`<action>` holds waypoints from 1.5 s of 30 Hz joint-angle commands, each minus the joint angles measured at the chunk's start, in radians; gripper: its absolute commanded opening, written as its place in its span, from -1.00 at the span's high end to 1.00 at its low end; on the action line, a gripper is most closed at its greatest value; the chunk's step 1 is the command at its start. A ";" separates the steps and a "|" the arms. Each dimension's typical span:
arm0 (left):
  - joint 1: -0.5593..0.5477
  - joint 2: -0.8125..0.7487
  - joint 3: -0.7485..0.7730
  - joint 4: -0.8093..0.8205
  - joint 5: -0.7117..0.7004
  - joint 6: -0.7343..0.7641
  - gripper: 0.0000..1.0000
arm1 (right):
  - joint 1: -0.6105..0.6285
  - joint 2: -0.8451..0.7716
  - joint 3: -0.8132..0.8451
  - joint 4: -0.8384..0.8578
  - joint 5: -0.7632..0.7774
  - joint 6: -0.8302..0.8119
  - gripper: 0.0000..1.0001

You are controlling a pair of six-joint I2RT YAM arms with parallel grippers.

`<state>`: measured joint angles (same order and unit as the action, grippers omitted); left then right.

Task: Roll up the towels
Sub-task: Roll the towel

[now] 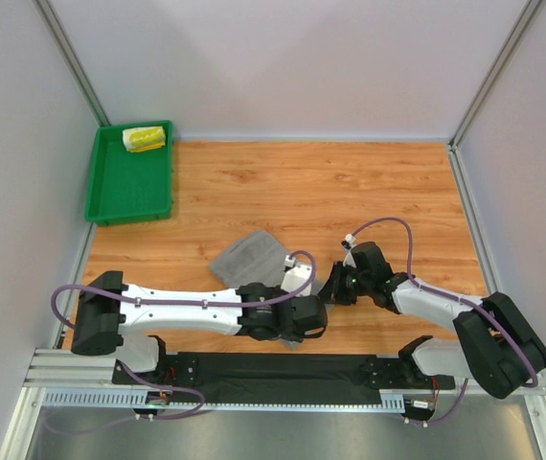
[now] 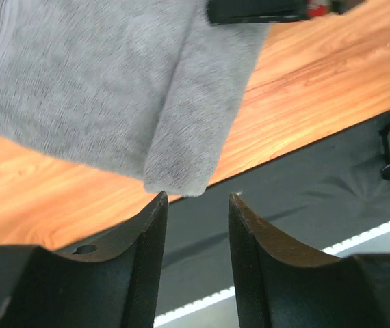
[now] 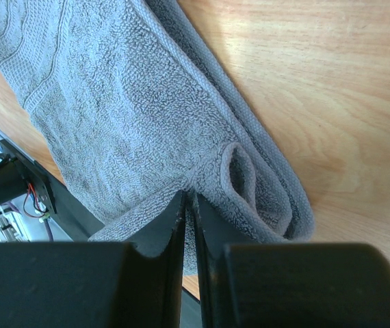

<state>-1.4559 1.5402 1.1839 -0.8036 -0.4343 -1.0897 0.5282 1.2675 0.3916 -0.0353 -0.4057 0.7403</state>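
The grey towel (image 1: 249,257), plush terry folded over with a looped hem, lies on the counter (image 1: 369,192) at lower centre of the top view. The left tool (image 2: 197,199) stands parted and empty just beside the towel's corner. The right tool (image 3: 185,198) is pinched narrow on its fold.
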 commanded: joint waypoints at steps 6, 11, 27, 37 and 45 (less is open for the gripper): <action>-0.017 0.162 0.049 0.098 -0.046 0.264 -0.04 | 0.009 -0.002 -0.026 -0.046 0.102 -0.048 0.80; -0.017 0.234 0.028 0.129 -0.020 0.264 -0.22 | 0.010 -0.007 -0.025 -0.054 0.107 -0.053 0.80; -0.015 0.250 -0.168 0.257 0.166 0.215 -0.09 | 0.009 0.038 0.015 -0.072 0.114 -0.065 0.81; -0.021 0.299 -0.208 0.282 0.212 0.205 0.25 | 0.009 0.056 0.139 -0.181 0.145 -0.114 0.80; -0.020 0.324 -0.156 0.238 0.212 0.217 1.00 | 0.000 0.085 0.167 -0.210 0.150 -0.128 0.78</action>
<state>-1.4631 1.7756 1.0824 -0.5434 -0.4225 -0.8307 0.5358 1.3346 0.5381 -0.2050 -0.3305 0.6537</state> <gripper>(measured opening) 0.383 0.104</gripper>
